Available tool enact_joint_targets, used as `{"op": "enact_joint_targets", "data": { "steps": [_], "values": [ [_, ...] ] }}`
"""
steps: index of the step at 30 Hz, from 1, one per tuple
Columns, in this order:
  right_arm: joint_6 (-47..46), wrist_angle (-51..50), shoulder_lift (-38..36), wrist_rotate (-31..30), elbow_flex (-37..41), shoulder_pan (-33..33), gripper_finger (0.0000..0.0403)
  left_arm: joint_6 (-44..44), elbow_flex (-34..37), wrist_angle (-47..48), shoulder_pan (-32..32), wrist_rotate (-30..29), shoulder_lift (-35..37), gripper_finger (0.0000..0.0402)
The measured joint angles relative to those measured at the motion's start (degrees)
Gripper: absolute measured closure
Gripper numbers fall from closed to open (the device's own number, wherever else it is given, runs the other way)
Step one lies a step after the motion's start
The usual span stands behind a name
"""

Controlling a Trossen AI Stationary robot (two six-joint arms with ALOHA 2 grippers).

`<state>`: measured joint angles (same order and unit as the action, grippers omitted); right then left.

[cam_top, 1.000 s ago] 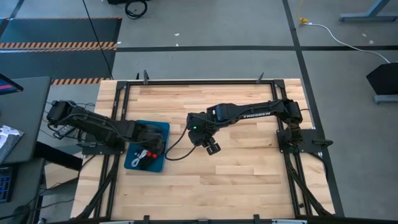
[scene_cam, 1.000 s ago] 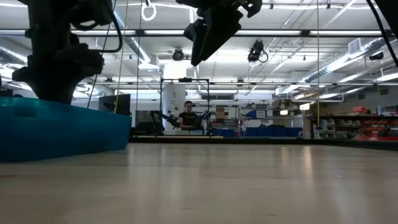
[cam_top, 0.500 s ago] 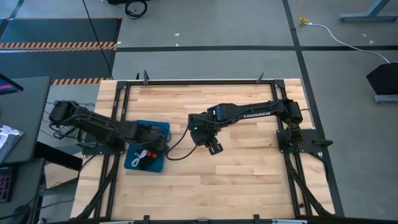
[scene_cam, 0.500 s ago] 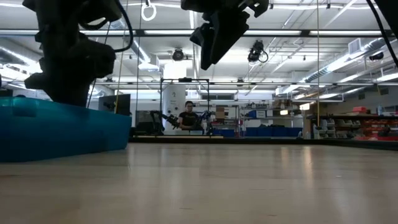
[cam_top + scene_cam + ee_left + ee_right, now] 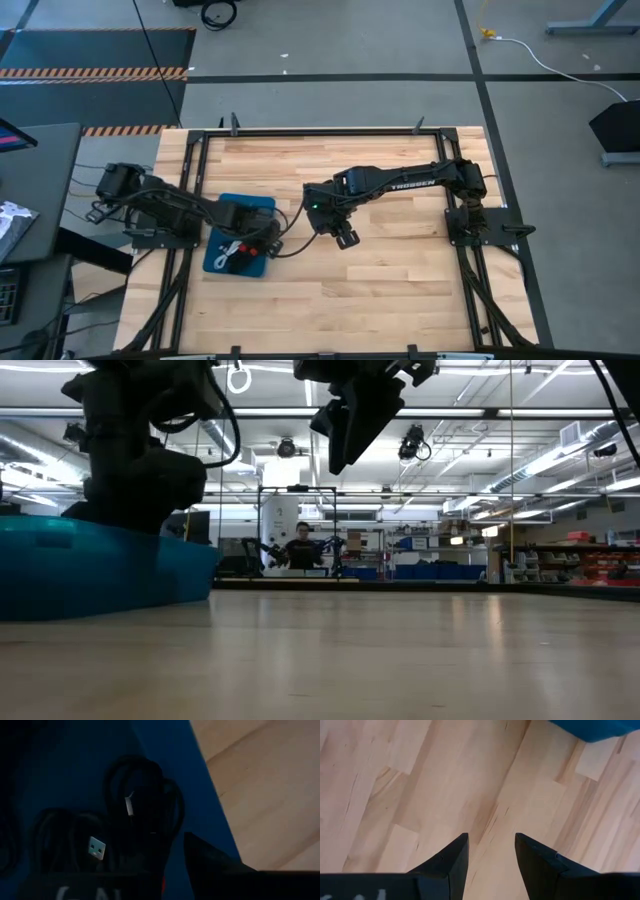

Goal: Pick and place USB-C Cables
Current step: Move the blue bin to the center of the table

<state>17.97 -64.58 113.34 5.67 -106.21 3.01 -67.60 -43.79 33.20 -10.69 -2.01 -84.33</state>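
We have our left gripper (image 5: 262,243) down inside the shallow blue plastic bin (image 5: 216,262), over coiled black USB-C cables (image 5: 145,815), presumably to grab one; it is slightly open. Our right gripper (image 5: 491,851) hangs at the bin's three o'clock, fingers parted and empty, above the pale wooden tabletop (image 5: 400,290).

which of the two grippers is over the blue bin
The left gripper: it hangs over the blue bin holding the USB-C cables, while the right gripper hovers open above bare wood.
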Motion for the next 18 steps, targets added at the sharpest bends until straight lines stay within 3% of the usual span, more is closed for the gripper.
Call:
{"op": "enact_joint_targets", "data": {
  "steps": [18],
  "values": [
    [-5.75,-13.36,0.00,-0.01,-0.02,1.16,0.0236,13.37,-9.52,-3.90,5.74,-0.74,-10.13,0.0331]
  ]
}}
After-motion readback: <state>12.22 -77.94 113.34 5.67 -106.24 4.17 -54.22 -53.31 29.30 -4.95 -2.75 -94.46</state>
